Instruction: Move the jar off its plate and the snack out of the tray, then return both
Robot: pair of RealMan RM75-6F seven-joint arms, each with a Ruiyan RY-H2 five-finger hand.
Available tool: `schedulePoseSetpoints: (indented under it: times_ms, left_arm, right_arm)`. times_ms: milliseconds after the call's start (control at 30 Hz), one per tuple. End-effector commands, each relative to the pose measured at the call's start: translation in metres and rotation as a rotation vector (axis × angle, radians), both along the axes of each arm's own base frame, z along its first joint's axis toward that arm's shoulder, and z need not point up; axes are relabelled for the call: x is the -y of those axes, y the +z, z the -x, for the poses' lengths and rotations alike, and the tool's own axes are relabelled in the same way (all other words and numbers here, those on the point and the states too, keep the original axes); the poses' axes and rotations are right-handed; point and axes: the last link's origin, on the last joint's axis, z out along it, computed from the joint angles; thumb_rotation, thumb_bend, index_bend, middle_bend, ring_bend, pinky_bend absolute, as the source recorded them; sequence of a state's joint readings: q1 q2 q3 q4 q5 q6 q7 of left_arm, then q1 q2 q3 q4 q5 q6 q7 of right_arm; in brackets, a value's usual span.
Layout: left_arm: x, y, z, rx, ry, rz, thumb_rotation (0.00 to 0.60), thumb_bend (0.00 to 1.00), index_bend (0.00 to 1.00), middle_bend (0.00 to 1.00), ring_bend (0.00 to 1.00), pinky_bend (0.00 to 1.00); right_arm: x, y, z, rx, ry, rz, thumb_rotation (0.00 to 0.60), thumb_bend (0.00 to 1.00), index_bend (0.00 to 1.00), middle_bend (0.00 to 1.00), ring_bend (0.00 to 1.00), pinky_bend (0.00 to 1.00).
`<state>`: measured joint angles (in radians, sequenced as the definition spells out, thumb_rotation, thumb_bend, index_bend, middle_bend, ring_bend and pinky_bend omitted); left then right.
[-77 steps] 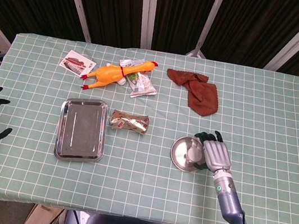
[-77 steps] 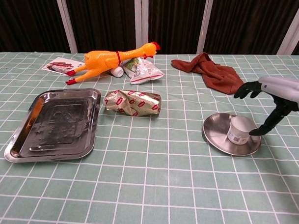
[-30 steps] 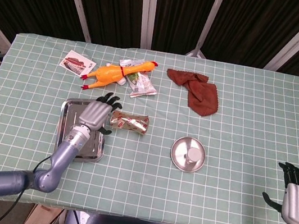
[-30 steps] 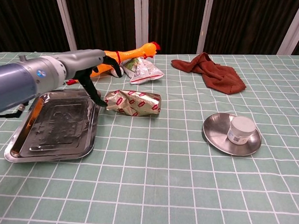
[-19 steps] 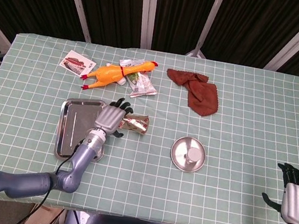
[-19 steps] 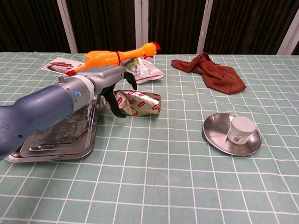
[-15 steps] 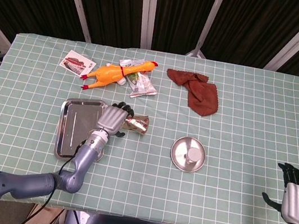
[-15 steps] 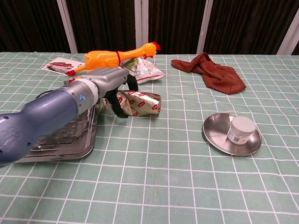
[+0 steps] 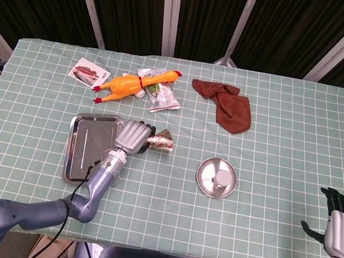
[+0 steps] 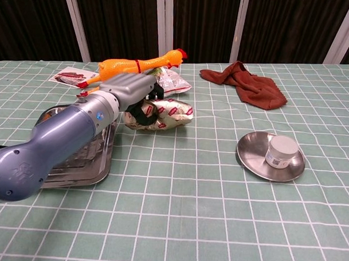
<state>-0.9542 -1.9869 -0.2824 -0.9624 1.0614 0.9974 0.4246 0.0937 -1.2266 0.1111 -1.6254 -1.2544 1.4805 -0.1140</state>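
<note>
The left hand (image 9: 132, 137) grips the left end of the snack (image 9: 161, 142), its dark fingers (image 10: 146, 111) wrapped around the crinkled foil wrapper. The snack sits just off the tray (image 9: 84, 148) at the tray's 3 o'clock edge; I cannot tell if it is touching the bench (image 9: 164, 219). The jar (image 10: 280, 151) stands on its plate (image 10: 251, 156), well apart at 3 o'clock from the snack. The right hand (image 9: 341, 232) is open at the bench's 4 o'clock corner, fingers spread, holding nothing. A rubber chicken (image 9: 130, 84) and a brown cloth (image 9: 228, 105) lie toward 12 o'clock.
</note>
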Motion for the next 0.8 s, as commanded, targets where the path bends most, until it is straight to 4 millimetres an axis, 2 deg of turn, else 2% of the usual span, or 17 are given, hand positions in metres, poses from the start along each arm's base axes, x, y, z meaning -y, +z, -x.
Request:
schedulePoseSetpoints:
  times_ms: [33, 167, 267, 367, 467, 567, 667, 800]
  left_arm:
    - [0.001, 0.017, -0.008, 0.094, -0.041, -0.007, 0.6, 0.65, 0.51, 0.54, 0.46, 0.61]
    - [0.005, 0.052, -0.013, 0.119, -0.128, -0.036, 0.6, 0.64, 0.51, 0.52, 0.44, 0.61]
    - [0.016, 0.088, -0.005, 0.112, -0.181, -0.039, 0.6, 0.63, 0.5, 0.51, 0.44, 0.61]
    - [0.032, 0.132, 0.018, 0.076, -0.168, -0.04, 0.6, 0.62, 0.49, 0.5, 0.43, 0.6]
    - [0.049, 0.176, 0.052, 0.008, -0.134, -0.085, 0.6, 0.62, 0.49, 0.5, 0.43, 0.6]
    - [0.065, 0.206, 0.087, -0.046, -0.089, -0.105, 0.6, 0.61, 0.49, 0.5, 0.42, 0.59]
    - [0.076, 0.223, 0.124, -0.073, -0.044, -0.122, 0.6, 0.61, 0.49, 0.48, 0.41, 0.59]
    - [0.082, 0.227, 0.16, -0.089, 0.002, -0.111, 0.6, 0.6, 0.49, 0.47, 0.39, 0.58]
  right_arm:
    - [0.0, 0.0, 0.001, 0.002, -0.005, 0.003, 0.6, 0.15, 0.23, 0.19, 0.16, 0.0]
    - [0.0, 0.001, 0.001, 0.008, -0.015, 0.013, 0.6, 0.15, 0.23, 0.19, 0.16, 0.0]
    - [0.0, 0.002, 0.002, 0.013, -0.019, 0.016, 0.6, 0.15, 0.23, 0.19, 0.16, 0.0]
    - [-0.001, 0.001, 0.0, 0.016, -0.016, 0.016, 0.6, 0.15, 0.24, 0.19, 0.17, 0.0]
    - [-0.001, -0.001, -0.002, 0.024, -0.012, 0.01, 0.6, 0.15, 0.24, 0.19, 0.17, 0.0]
    - [-0.002, -0.003, -0.003, 0.03, -0.009, -0.001, 0.6, 0.15, 0.24, 0.19, 0.17, 0.0]
    - [-0.002, -0.005, -0.004, 0.035, -0.005, -0.005, 0.6, 0.15, 0.24, 0.19, 0.17, 0.0]
    - [-0.002, -0.006, -0.005, 0.038, -0.004, -0.007, 0.6, 0.15, 0.24, 0.19, 0.17, 0.0]
